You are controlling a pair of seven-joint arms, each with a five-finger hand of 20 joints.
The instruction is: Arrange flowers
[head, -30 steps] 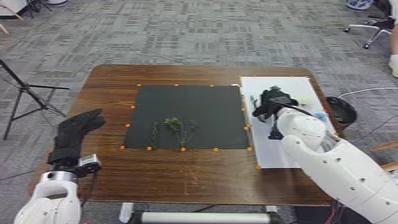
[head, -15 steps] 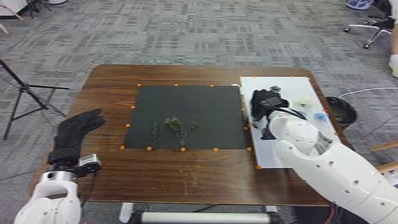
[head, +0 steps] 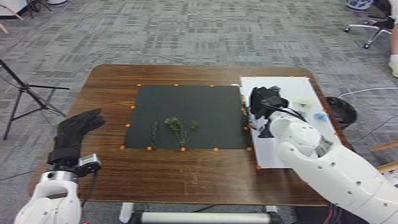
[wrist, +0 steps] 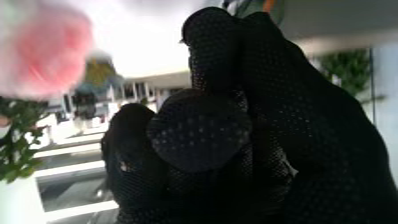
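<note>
The left hand (head: 78,125) is resting open at the left. On the dark mat (head: 185,100), a thin sprig (head: 155,135) and leafy sprig (head: 175,125) are lying near-to-far, leaves pointing far. Over the white sheet (head: 282,84), the right hand (head: 264,102) is hovering, its grasp unclear. A pale flower (head: 304,101) and blue flower (head: 320,116) are lying right of it, beyond them a black bin (head: 349,119), contents indistinct.

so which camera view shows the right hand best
The right wrist view: it has the right hand close up, enough to see its black mesh fabric. The head view shows that hand smaller, but places it over the white sheet, near the dark mat.
</note>
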